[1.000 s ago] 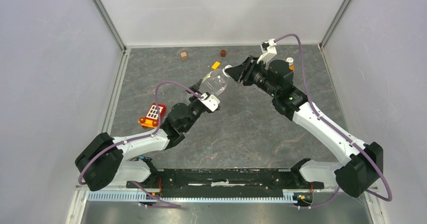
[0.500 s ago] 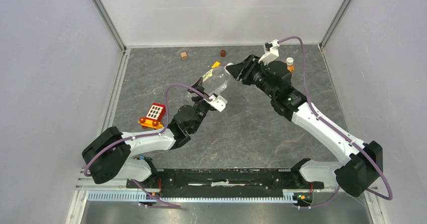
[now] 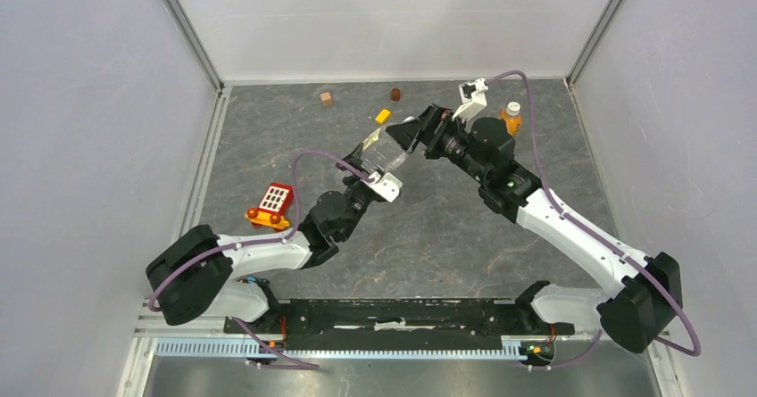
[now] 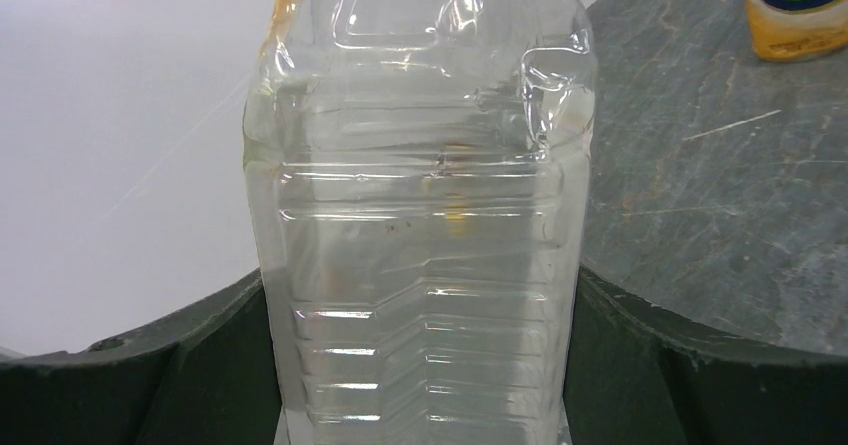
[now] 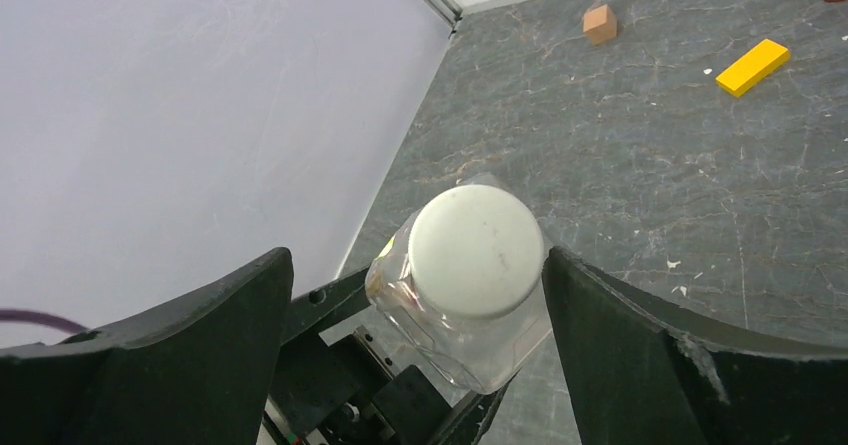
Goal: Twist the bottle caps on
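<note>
Step in hand: capping the clear bottle [image 3: 384, 150].

- The left gripper [image 4: 420, 295] has its jaws clamped on the lower body of the bottle. It holds the bottle off the surface [image 3: 428, 227], tilted with the neck toward the right arm.
- A white cap [image 5: 476, 250] sits on the neck. Whether it is threaded on or only resting cannot be told.
- The right gripper [image 5: 416, 257] faces the cap end-on. Its jaws are spread wide, one on each side of the cap, with a gap on the left side only.
- The orange bottle [image 3: 511, 117] stands upright at the far right of the surface, well apart, with a white top on it.

Next move (judgement): the right jaws need to close squarely on the cap rim and turn about the neck axis while the left grip keeps the body from twisting. The thin plastic wall may buckle under a hard squeeze.

Compared with a second ago:
- The right gripper has opened its jaws wide at the bottle mouth.
- The left arm has barely moved.
- The orange bottle is now less hidden by the right arm.
</note>
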You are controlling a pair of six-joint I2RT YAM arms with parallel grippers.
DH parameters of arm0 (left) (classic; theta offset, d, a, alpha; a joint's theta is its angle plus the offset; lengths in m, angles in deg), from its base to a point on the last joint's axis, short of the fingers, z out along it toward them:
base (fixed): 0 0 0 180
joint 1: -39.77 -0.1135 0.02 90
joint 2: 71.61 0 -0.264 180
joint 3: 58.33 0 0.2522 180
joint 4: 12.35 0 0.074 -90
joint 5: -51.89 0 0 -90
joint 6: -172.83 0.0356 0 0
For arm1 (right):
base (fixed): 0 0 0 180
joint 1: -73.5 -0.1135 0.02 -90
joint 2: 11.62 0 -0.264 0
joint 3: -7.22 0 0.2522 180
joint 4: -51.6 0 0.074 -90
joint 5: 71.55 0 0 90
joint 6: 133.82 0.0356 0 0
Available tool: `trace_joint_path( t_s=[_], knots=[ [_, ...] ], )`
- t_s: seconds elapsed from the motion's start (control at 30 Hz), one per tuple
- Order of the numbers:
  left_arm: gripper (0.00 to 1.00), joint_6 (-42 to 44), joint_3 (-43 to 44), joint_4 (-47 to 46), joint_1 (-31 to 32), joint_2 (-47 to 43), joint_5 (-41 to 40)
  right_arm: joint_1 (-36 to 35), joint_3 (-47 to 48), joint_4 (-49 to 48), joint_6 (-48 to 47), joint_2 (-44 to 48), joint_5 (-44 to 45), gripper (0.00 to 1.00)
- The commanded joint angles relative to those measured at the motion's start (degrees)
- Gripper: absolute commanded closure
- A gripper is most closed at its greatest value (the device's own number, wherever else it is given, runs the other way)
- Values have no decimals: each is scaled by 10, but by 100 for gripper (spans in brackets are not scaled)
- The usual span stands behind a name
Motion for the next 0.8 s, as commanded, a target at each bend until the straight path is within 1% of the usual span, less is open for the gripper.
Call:
trace_joint_path(
  t_s=[0.0,0.1,0.17,0.27,0.37,0.43,0.47,0.57,0.6,0.63,0.7,0.77],
  knots=[
    [76,-96,-11,-44,-6,-23,10,-12,-27,-16,-34,32,-47,2],
    [76,-139,-23,-30,-25,-42,29,-11,-51,-21,-58,56,-47,2],
    [77,-172,-30,-10,-45,-60,56,-11,-72,-34,-82,79,-54,2],
    [77,-223,-41,27,-79,-94,97,-8,-108,-65,-149,117,-66,2],
    [76,-252,-50,72,-115,-127,150,-8,-143,-87,-233,165,-66,2],
    [76,-279,-56,96,-145,-150,204,-8,-170,-102,-276,203,-46,2],
    [76,-292,-58,106,-157,-164,221,-8,-181,-115,-312,218,-42,2],
    [76,-319,-58,143,-203,-197,338,-7,-183,-123,-434,248,-56,2],
    [76,-320,-56,156,-214,-207,378,-7,-174,-116,-463,249,-68,2],
    [75,-316,-52,176,-223,-214,420,-5,-159,-102,-501,249,-101,2],
    [74,-315,-40,209,-239,-225,494,4,-113,-56,-562,233,-196,2],
    [73,-309,-37,223,-252,-231,572,16,-58,-3,-597,208,-275,2]
  ],
)
